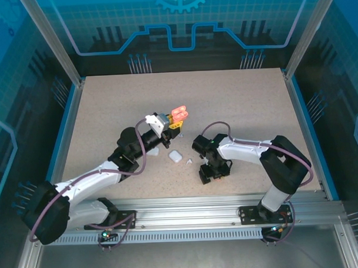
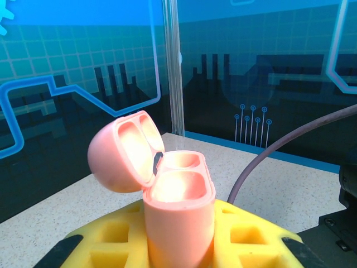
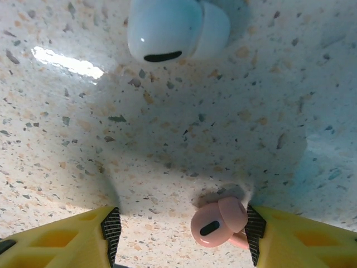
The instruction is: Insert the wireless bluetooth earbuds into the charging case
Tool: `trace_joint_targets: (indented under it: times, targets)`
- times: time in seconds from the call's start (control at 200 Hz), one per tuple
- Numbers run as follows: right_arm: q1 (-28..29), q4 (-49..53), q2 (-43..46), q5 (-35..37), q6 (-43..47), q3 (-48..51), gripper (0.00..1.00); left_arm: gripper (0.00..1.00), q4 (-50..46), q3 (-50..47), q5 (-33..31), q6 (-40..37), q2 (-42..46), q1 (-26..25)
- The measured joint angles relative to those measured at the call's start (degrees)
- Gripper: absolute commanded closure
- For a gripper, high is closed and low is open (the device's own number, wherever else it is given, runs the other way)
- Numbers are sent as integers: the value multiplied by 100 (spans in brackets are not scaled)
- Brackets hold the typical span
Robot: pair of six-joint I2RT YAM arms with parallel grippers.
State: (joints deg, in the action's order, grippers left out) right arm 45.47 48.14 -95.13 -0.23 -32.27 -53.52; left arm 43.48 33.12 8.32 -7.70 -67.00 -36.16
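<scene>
My left gripper [image 2: 178,248] is shut on a salmon-pink charging case [image 2: 179,215], held upright above the table with its lid [image 2: 119,153] hinged open to the left. From above, the case [image 1: 179,114] sits at the tip of the left arm near the table's middle. My right gripper [image 3: 183,234] points down at the table [image 3: 167,139] with its jaws open. A pink earbud [image 3: 213,226] lies on the table between them, touching the right pad [image 3: 254,231]. A white earbud [image 3: 167,30] lies farther ahead. From above, the right gripper [image 1: 213,173] is low over the table.
A closed white case [image 1: 175,156] lies on the table between the two arms, with a small white earbud [image 1: 189,160] beside it. A blue rim [image 1: 302,124] and glass walls bound the table. A purple cable [image 2: 279,151] crosses the left wrist view.
</scene>
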Motion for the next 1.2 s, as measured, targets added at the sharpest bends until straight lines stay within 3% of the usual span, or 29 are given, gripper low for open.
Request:
trace_joint_targets:
  times: [0.55,0.86,1.086,1.201]
  targets:
    - [264,-57,247,-649,-444,212,51,90,-129,-7,-22,-48,131,0]
    - [107,605,461,-7,-212,-129,51,90,-219,-9,-63,-146,168,0]
    - [-111,483,275,133,61,-140,62,90,-273,-9,-63,-149,179,0]
    - [-181,315,107,111,149,-140,63,90,-284,-9,-63,-149,184,0]
